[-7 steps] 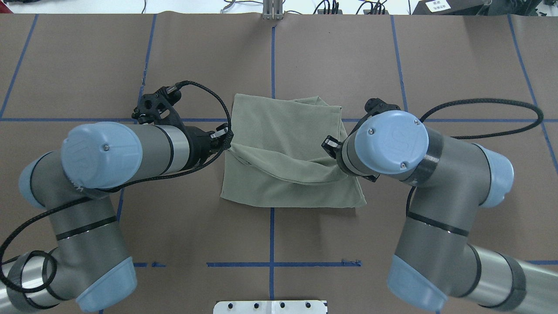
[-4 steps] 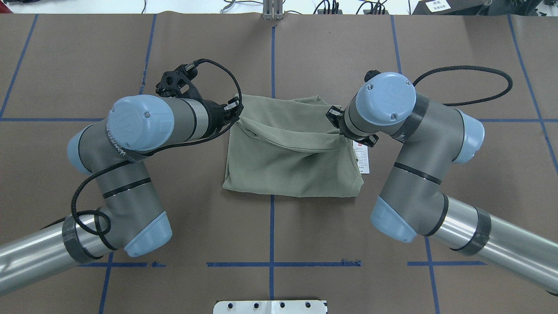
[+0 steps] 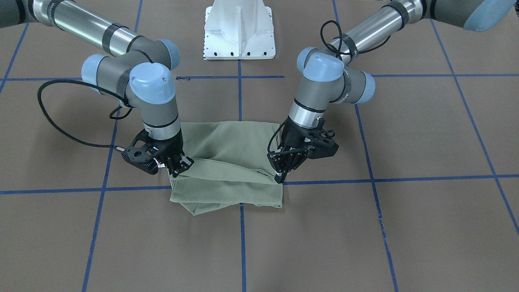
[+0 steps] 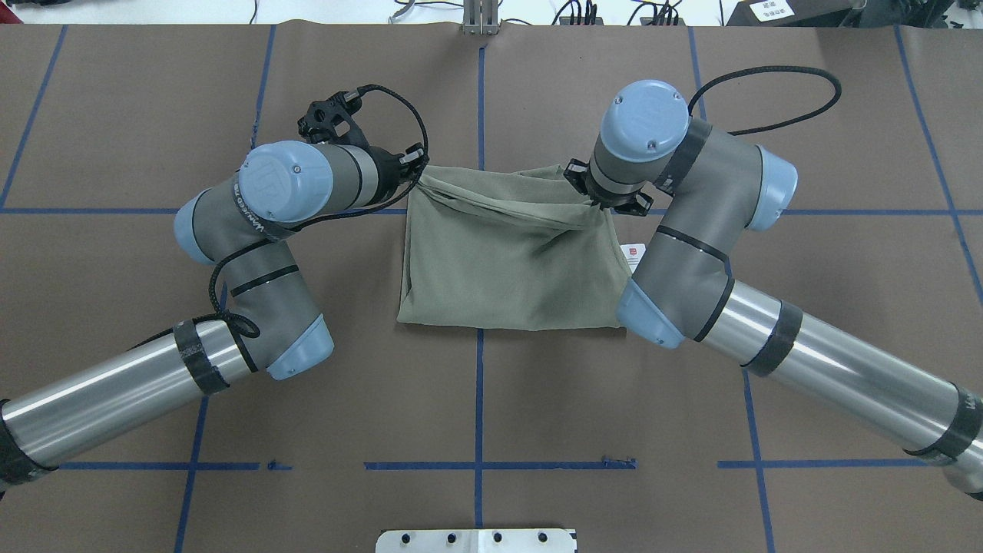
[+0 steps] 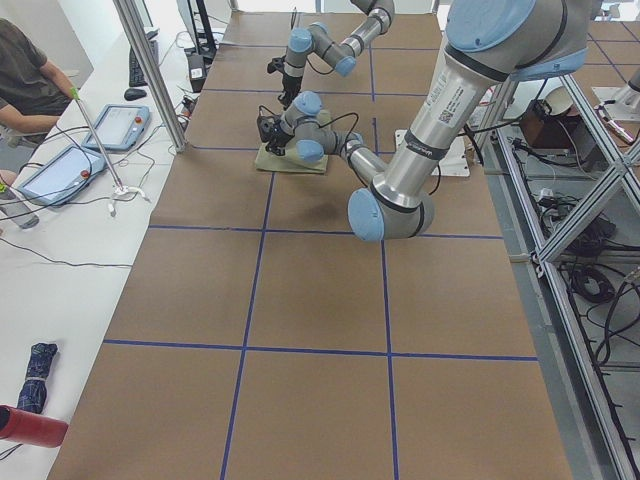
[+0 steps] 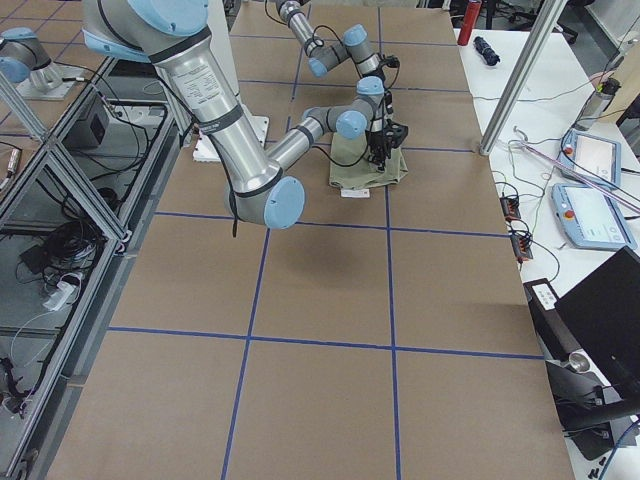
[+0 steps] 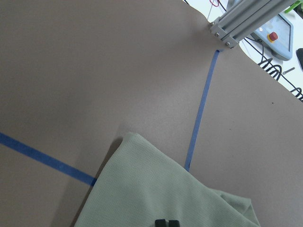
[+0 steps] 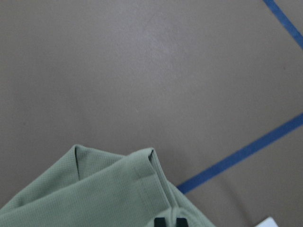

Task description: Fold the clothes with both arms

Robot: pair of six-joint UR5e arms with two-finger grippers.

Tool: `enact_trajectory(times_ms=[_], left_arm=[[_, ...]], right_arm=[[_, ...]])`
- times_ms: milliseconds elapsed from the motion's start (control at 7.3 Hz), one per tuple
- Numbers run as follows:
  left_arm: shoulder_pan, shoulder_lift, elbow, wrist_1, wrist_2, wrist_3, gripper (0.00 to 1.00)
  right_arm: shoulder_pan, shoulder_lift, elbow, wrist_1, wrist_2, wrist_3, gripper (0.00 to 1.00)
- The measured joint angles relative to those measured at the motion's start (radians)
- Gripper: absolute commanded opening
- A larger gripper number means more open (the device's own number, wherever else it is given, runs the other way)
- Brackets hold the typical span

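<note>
Overhead exterior: left gripper [image 4: 417,164] and right gripper [image 4: 592,201] each pinch one end of a doubled edge of the sage shirt [image 4: 511,269]. The shirt's long axis runs fingertip to fingertip, and its bulk lies robotward of both. Front-facing: a little under-layer lies just beyond the fingers. Wrist views: soft, fine-ribbed knit beneath closed tips, probably clamped.

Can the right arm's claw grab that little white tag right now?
Probably not yet. The right claw is shut on the edge of the green shirt, so it's busy. The white tag pokes out beside the shirt, partly hidden under that arm's own elbow. It would need to let go first.
</note>
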Motion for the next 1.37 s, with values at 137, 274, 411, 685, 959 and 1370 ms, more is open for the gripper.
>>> enact_trajectory(times_ms=[137,274,411,685,959,1370], left_arm=[[-0.03,-0.005,0.046,-0.046,0.001,0.062,0.5],[-0.053,-0.006,0.062,-0.066,0.0,0.099,0.5],[-0.063,-0.004,0.057,-0.072,-0.004,0.115,0.49],[-0.086,0.027,-0.006,-0.064,-0.056,0.146,0.48],[-0.166,0.156,-0.133,-0.058,-0.227,0.322,0.48],[-0.351,0.368,-0.285,0.039,-0.511,0.708,0.48]], right_arm=[[0.044,0.008,-0.039,0.033,0.023,-0.122,1.0],[0.083,0.014,-0.062,0.047,0.032,-0.246,1.0],[0.108,0.016,-0.074,0.052,0.035,-0.33,1.0],[0.17,-0.003,-0.077,0.056,0.092,-0.414,1.0],[0.288,-0.077,-0.069,0.059,0.236,-0.595,1.0],[0.483,-0.242,-0.056,0.054,0.414,-0.967,1.0]])
